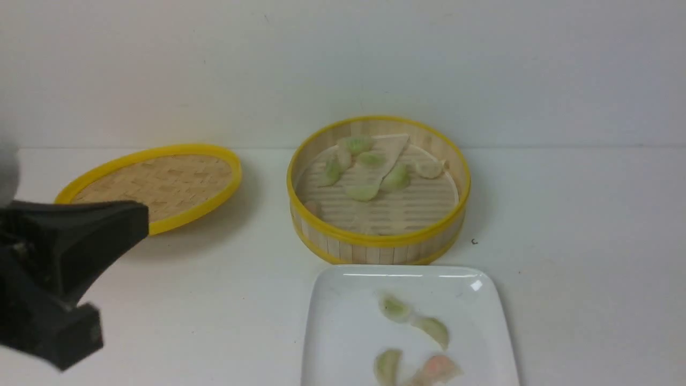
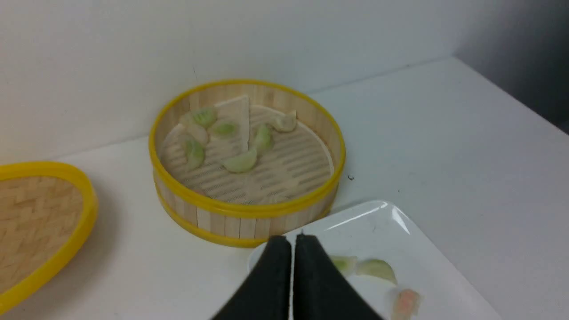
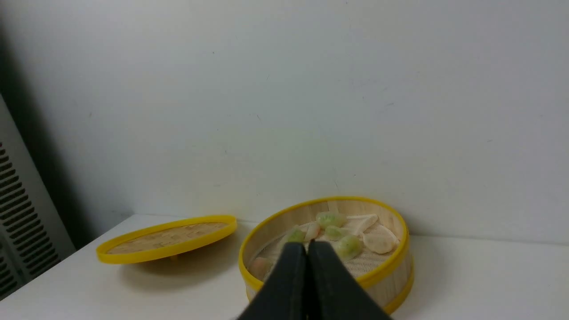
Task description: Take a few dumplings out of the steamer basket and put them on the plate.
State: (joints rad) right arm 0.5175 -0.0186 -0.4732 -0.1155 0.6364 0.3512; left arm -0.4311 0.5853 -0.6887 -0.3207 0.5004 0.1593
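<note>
The steamer basket (image 1: 378, 238) stands at the middle back with several dumplings (image 1: 363, 191) on its slatted floor, mostly pale green. The white plate (image 1: 343, 332) lies just in front of it and holds several dumplings (image 1: 433, 329), one of them pinkish-orange (image 1: 440, 368). My left gripper (image 1: 140, 219) hangs at the far left, off to the side of the basket and plate; in the left wrist view it (image 2: 292, 240) is shut and empty, with the plate (image 2: 386, 222) and basket (image 2: 249, 211) beyond it. My right gripper (image 3: 306, 245) is shut and empty, facing the basket (image 3: 391, 262); the front view does not show it.
The shallow woven lid (image 1: 161, 182) with a yellow rim rests tilted at the back left, just beyond my left gripper. A folded paper liner (image 1: 394, 153) lies in the basket's back part. A wall runs close behind the basket. A small dark speck (image 1: 474, 242) lies to the basket's right.
</note>
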